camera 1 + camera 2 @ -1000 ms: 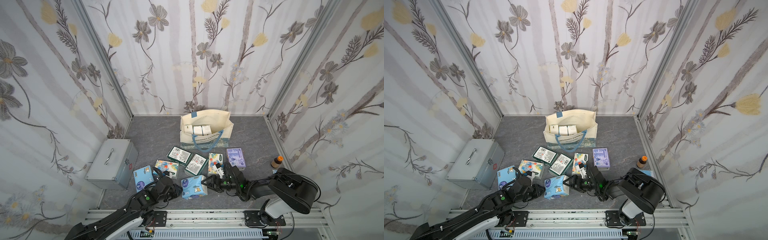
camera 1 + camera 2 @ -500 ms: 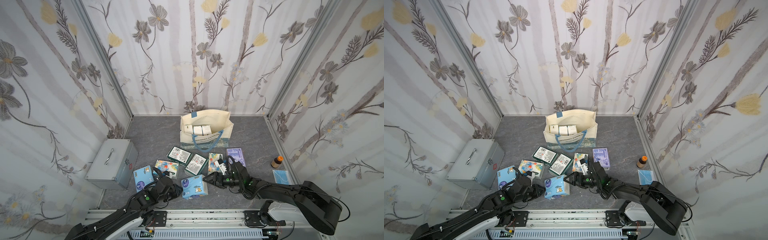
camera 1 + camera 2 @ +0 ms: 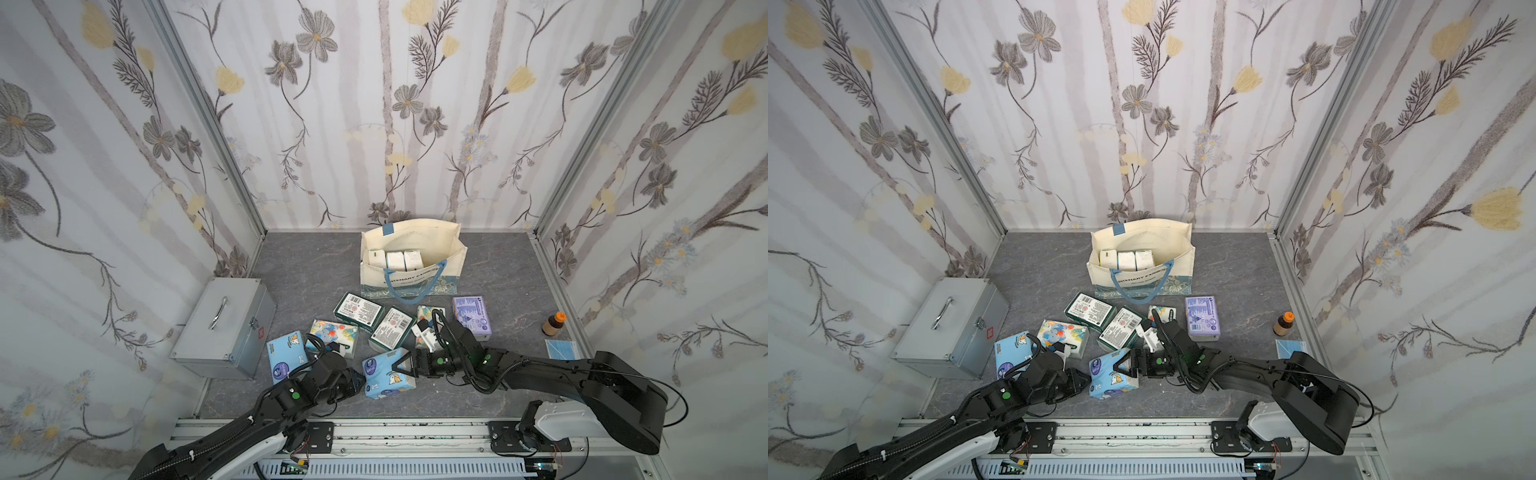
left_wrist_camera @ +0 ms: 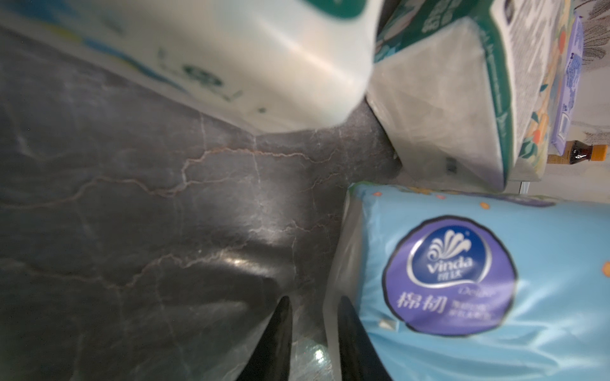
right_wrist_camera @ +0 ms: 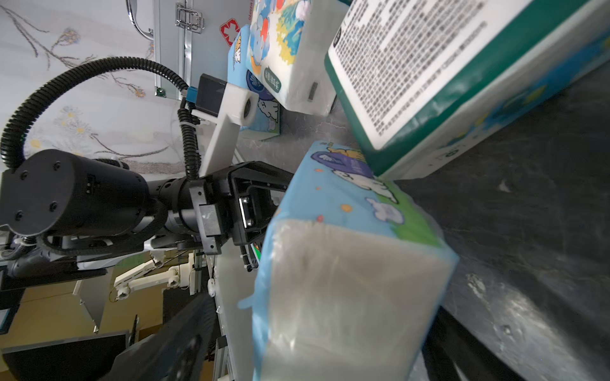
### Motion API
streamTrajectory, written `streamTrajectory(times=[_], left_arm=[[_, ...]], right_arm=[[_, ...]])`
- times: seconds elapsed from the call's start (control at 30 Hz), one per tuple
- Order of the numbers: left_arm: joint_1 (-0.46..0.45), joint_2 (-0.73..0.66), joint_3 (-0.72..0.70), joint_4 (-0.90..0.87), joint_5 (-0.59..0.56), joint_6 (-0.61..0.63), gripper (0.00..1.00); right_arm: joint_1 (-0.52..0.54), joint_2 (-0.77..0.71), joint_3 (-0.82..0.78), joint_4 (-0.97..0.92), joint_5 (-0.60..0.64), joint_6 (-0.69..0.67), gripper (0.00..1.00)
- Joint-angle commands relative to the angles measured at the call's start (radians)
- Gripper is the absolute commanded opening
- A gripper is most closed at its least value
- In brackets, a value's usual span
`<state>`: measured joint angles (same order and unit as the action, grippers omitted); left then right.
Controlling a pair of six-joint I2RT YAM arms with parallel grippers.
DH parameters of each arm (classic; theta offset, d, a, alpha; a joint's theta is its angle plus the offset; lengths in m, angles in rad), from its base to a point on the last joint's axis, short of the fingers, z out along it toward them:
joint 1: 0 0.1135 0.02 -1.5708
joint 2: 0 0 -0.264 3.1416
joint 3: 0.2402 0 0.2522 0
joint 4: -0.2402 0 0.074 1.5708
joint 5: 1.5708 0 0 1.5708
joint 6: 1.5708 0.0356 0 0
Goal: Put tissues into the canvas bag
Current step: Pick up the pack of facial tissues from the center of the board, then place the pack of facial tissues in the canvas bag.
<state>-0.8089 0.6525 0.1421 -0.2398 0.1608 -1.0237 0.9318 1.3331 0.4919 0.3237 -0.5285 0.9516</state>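
Note:
A light blue tissue pack (image 3: 388, 374) (image 3: 1113, 374) lies tilted at the front of the floor between both arms. My left gripper (image 3: 359, 380) (image 4: 313, 316) is shut on the clear wrapper flap at one end of it. My right gripper (image 3: 401, 365) (image 5: 323, 356) stands open, its fingers straddling the pack's other end (image 5: 346, 297). The cream canvas bag (image 3: 415, 278) (image 3: 1142, 278) stands open at the back with three packs (image 3: 395, 259) inside. More tissues lie in front of it: two dark green (image 3: 358, 309), a white elephant one (image 3: 334, 334), a lavender one (image 3: 471, 313), another light blue (image 3: 286, 361).
A silver metal case (image 3: 224, 328) sits at the left. A small brown bottle (image 3: 554, 324) and a flat blue mask packet (image 3: 562, 349) lie near the right wall. The aluminium rail (image 3: 395, 432) runs along the front edge.
My right arm has stretched out low and its open gripper has moved left onto the end of the light blue pack. The left arm and its grip have stayed put.

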Motion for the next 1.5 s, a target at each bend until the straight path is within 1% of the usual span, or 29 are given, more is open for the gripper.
streamTrajectory(times=[0.0, 0.1, 0.2, 0.43, 0.47, 0.5, 0.53, 0.57, 0.63, 0.67, 0.73, 0.77, 0.8, 0.87, 0.9, 0.97, 1.03, 1.1, 1.13, 1.2, 1.3, 1.37, 1.47], left_arm=[[0.001, 0.004, 0.011, -0.029, -0.001, 0.01, 0.27], [0.001, 0.008, 0.016, -0.026, 0.0, 0.013, 0.27], [0.001, 0.012, 0.023, -0.026, 0.0, 0.013, 0.27], [0.001, 0.015, 0.026, -0.027, 0.002, 0.015, 0.27], [0.001, 0.013, 0.025, -0.028, 0.002, 0.015, 0.27], [0.001, 0.011, 0.026, -0.03, 0.003, 0.014, 0.27], [0.001, 0.008, 0.026, -0.031, 0.003, 0.014, 0.27], [0.001, 0.005, 0.027, -0.036, 0.003, 0.016, 0.27], [0.001, -0.002, 0.036, -0.046, 0.006, 0.018, 0.29], [0.001, -0.006, 0.048, -0.06, 0.009, 0.021, 0.33], [0.001, -0.024, 0.101, -0.111, 0.018, 0.032, 0.47], [0.001, -0.041, 0.144, -0.141, 0.03, 0.042, 0.57], [0.001, -0.065, 0.196, -0.167, 0.043, 0.056, 0.64], [0.001, -0.114, 0.31, -0.233, 0.045, 0.098, 0.74], [0.001, -0.135, 0.377, -0.273, 0.029, 0.126, 0.82], [0.001, -0.147, 0.496, -0.347, -0.008, 0.19, 0.93], [0.004, -0.122, 0.591, -0.399, -0.029, 0.261, 0.94], [0.005, -0.06, 0.665, -0.434, -0.038, 0.331, 0.94], [0.006, -0.028, 0.69, -0.444, -0.044, 0.352, 0.94], [0.015, 0.055, 0.741, -0.452, -0.053, 0.396, 0.93], [0.037, 0.176, 0.829, -0.45, -0.039, 0.463, 0.92], [0.058, 0.24, 0.892, -0.459, -0.019, 0.514, 0.92], [0.098, 0.322, 0.982, -0.506, -0.018, 0.584, 0.92]], right_arm=[[0.01, -0.021, 0.05, -0.208, 0.104, -0.085, 0.9], [0.028, -0.018, 0.093, -0.271, 0.141, -0.106, 0.87], [0.044, 0.011, 0.121, -0.273, 0.145, -0.106, 0.84], [0.064, 0.09, 0.118, -0.138, 0.095, -0.049, 0.76], [0.064, 0.092, 0.114, -0.129, 0.094, -0.044, 0.74], [0.065, 0.09, 0.114, -0.13, 0.096, -0.045, 0.69], [0.064, 0.084, 0.113, -0.136, 0.099, -0.046, 0.66], [0.064, 0.075, 0.113, -0.144, 0.106, -0.05, 0.64], [0.062, 0.047, 0.112, -0.165, 0.119, -0.062, 0.57], [0.062, 0.026, 0.112, -0.185, 0.128, -0.07, 0.54], [0.056, -0.023, 0.121, -0.244, 0.146, -0.094, 0.46], [0.049, -0.054, 0.129, -0.286, 0.155, -0.109, 0.43], [0.039, -0.09, 0.143, -0.338, 0.165, -0.124, 0.39], [0.005, -0.167, 0.184, -0.453, 0.175, -0.154, 0.36], [-0.032, -0.214, 0.218, -0.524, 0.179, -0.174, 0.36], [-0.097, -0.303, 0.303, -0.656, 0.203, -0.223, 0.35], [-0.197, -0.362, 0.448, -0.794, 0.227, -0.281, 0.34], [-0.289, -0.359, 0.642, -0.937, 0.244, -0.367, 0.33], [-0.321, -0.338, 0.726, -0.991, 0.263, -0.405, 0.33], [-0.368, -0.263, 0.911, -1.1, 0.351, -0.501, 0.33], [-0.388, -0.108, 1.136, -1.196, 0.488, -0.618, 0.33], [-0.391, -0.004, 1.25, -1.231, 0.567, -0.666, 0.33], [-0.397, 0.163, 1.405, -1.27, 0.621, -0.712, 0.33]])
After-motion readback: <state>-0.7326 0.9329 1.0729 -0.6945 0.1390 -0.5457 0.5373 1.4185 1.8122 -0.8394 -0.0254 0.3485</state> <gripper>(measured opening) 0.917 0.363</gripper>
